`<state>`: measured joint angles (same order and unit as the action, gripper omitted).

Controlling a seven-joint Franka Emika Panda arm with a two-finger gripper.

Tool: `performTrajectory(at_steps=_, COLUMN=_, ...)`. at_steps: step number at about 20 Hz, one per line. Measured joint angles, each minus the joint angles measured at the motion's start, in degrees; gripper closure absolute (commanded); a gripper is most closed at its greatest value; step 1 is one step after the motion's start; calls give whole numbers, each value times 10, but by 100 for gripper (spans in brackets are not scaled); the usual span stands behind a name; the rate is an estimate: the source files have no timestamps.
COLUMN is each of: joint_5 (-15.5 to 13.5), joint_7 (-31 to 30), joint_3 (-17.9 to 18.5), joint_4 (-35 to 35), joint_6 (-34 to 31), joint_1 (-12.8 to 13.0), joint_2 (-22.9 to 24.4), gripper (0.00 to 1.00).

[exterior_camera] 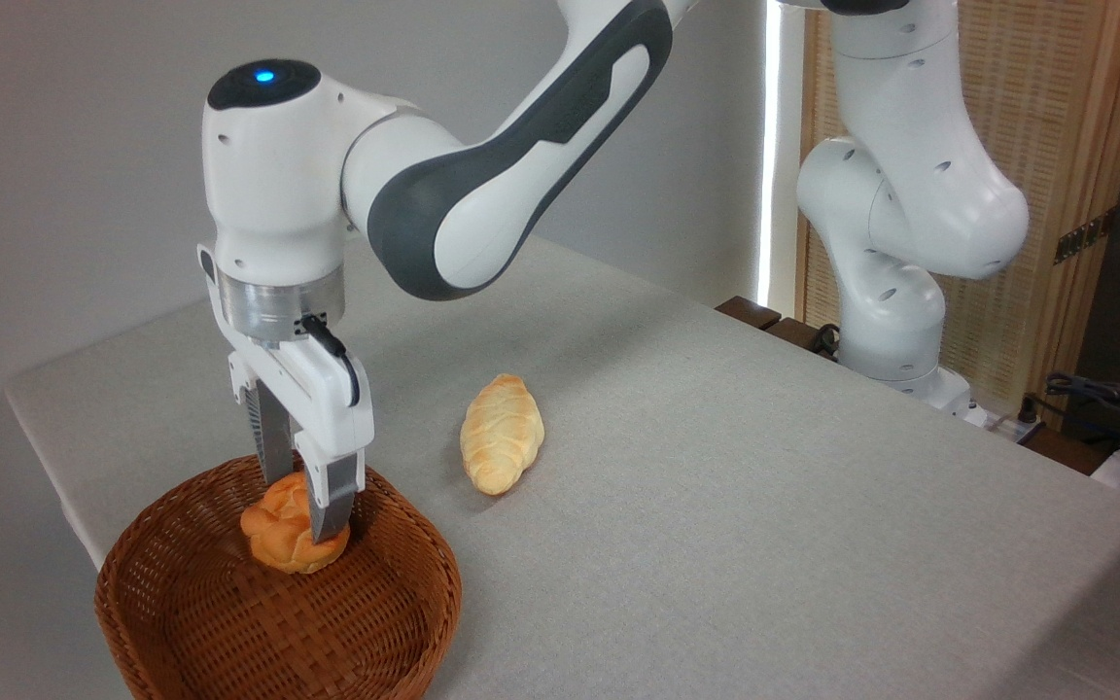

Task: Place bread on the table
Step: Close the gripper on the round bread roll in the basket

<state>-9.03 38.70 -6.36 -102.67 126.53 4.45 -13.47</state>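
At lower left of the frame, the white pincer is open around the small orange-golden knobbly bun inside the round brown wicker basket on the grey cloth-covered tabletop.

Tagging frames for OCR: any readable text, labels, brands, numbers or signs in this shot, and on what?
None readable.
The arm shows no lettering or logo, only a blue light on top of a joint.
The bread, the basket, the loaf and the table carry no text.
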Motion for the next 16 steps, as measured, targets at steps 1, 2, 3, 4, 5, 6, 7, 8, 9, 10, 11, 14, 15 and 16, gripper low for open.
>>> performTrajectory(at_steps=1, joint_5=3, joint_7=1, joint_3=0, joint_4=0, joint_6=0, joint_1=0, joint_2=-3, gripper=0)
performTrajectory(at_steps=2, joint_5=4, joint_7=3, joint_3=0, joint_4=0, joint_6=0, joint_1=-1, joint_2=-5, gripper=0)
performTrajectory(at_steps=3, joint_5=4, joint_7=3, joint_3=0, joint_4=0, joint_6=0, joint_1=-1, joint_2=-7, gripper=0)
performTrajectory(at_steps=4, joint_5=5, joint_7=4, joint_3=0, joint_4=0, joint_6=0, joint_1=-1, joint_2=-8, gripper=0)
performTrajectory(at_steps=5, joint_5=5, joint_7=4, joint_3=0, joint_4=0, joint_6=0, joint_1=-1, joint_2=-9, gripper=0)
performTrajectory(at_steps=6, joint_5=5, joint_7=4, joint_3=0, joint_4=0, joint_6=0, joint_1=-1, joint_2=-9, gripper=7)
performTrajectory(at_steps=7, joint_5=5, joint_7=4, joint_3=0, joint_4=0, joint_6=0, joint_1=-1, joint_2=-9, gripper=21)
performTrajectory(at_steps=8, joint_5=9, joint_7=6, joint_3=0, joint_4=0, joint_6=0, joint_1=-1, joint_2=-9, gripper=36)
performTrajectory(at_steps=9, joint_5=15, joint_7=9, joint_3=1, joint_4=0, joint_6=0, joint_1=-1, joint_2=-9, gripper=49)
performTrajectory(at_steps=10, joint_5=19, joint_7=13, joint_3=1, joint_4=0, joint_6=0, joint_1=-2, joint_2=-9, gripper=53)
performTrajectory(at_steps=11, joint_5=21, joint_7=15, joint_3=1, joint_4=0, joint_6=0, joint_1=-2, joint_2=-10, gripper=53)
performTrajectory(at_steps=14, joint_5=23, joint_7=16, joint_3=1, joint_4=0, joint_6=0, joint_1=-3, joint_2=-10, gripper=52)
performTrajectory(at_steps=15, joint_5=23, joint_7=16, joint_3=2, joint_4=0, joint_6=0, joint_1=-3, joint_2=-10, gripper=52)
performTrajectory(at_steps=16, joint_5=23, joint_7=16, joint_3=2, joint_4=1, joint_6=0, joint_1=-3, joint_2=-10, gripper=52)
